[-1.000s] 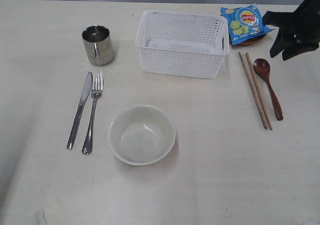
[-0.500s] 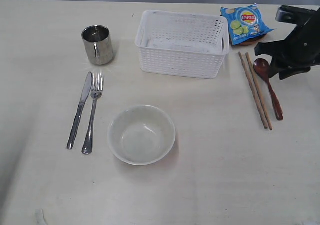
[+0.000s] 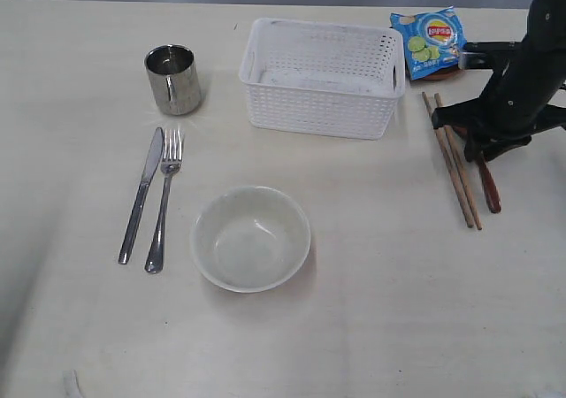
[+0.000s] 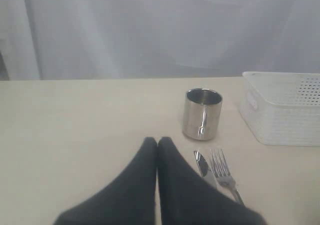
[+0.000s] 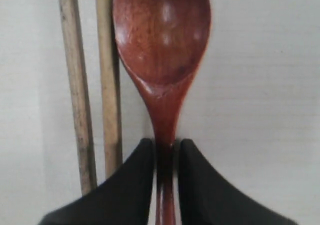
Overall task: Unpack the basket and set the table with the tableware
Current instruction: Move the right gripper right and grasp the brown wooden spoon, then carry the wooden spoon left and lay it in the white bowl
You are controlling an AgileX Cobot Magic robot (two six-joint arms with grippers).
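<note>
The right jaws have dropped from the spoon's one o'clock and now pinch the neck of the red-brown wooden spoon (image 5: 161, 35), lying on the pale cream counter (image 3: 398, 309) at the white lattice plastic basket's (image 3: 318, 110) four o'clock, probably to reposition it, while the left jaws sit closed.

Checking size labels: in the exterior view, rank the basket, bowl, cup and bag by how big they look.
1. basket
2. bowl
3. bag and cup: they look close in size, so they are not ranked against each other.
</note>
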